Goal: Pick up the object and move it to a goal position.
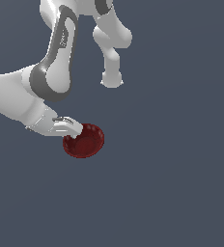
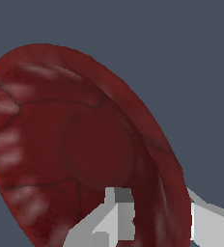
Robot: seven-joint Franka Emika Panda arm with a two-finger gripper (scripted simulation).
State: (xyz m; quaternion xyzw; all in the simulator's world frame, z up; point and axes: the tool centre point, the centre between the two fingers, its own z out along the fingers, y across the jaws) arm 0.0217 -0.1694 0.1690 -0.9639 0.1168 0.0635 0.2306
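Observation:
The object, a small dark red glossy bowl (image 1: 87, 142) with a ribbed rim, is tilted in the exterior view, its opening turned toward the camera. My gripper (image 1: 74, 131) reaches in from the exterior view's left and is shut on the bowl's rim at its upper left edge. Seen from the wrist, the bowl (image 2: 75, 149) fills most of the picture; one grey finger (image 2: 116, 217) lies inside it, the other finger (image 2: 210, 224) outside, and the rim wall is pinched between them.
A plain dark blue-grey background (image 1: 172, 183) lies all around the bowl. The white and grey arm links (image 1: 56, 62) stand at the upper left of the exterior view.

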